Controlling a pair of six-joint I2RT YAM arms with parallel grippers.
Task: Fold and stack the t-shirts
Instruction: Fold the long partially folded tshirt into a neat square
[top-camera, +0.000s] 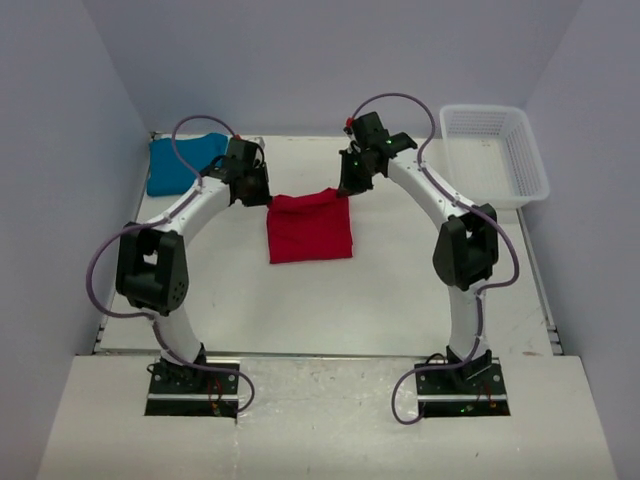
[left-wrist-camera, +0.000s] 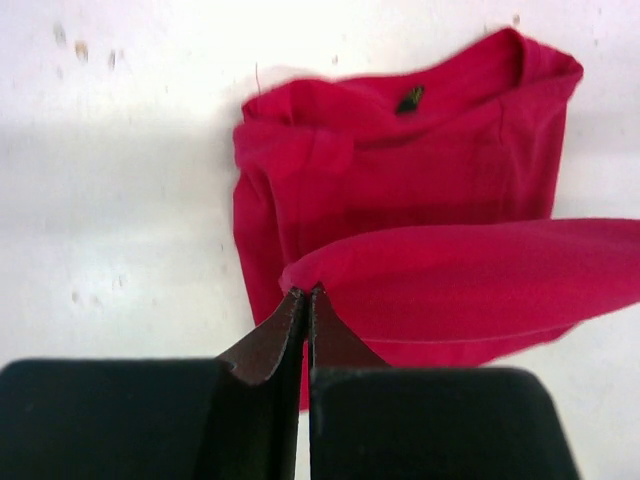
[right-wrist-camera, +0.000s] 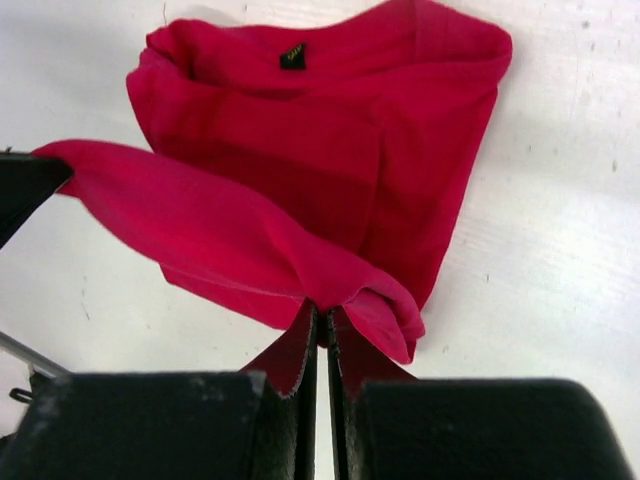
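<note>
The red t-shirt (top-camera: 309, 228) lies partly folded in the middle of the table, its far edge lifted. My left gripper (top-camera: 262, 194) is shut on the far left corner of that edge; in the left wrist view (left-wrist-camera: 306, 291) red cloth (left-wrist-camera: 400, 190) hangs from the tips. My right gripper (top-camera: 345, 188) is shut on the far right corner; in the right wrist view (right-wrist-camera: 322, 318) the red shirt (right-wrist-camera: 330, 150) bunches at the tips. The collar tag faces up below. The teal-blue t-shirt (top-camera: 180, 163) lies folded at the far left.
A white mesh basket (top-camera: 493, 152) stands at the far right of the table. Grey walls close in the table on the left, back and right. The arm bases sit at the near edge.
</note>
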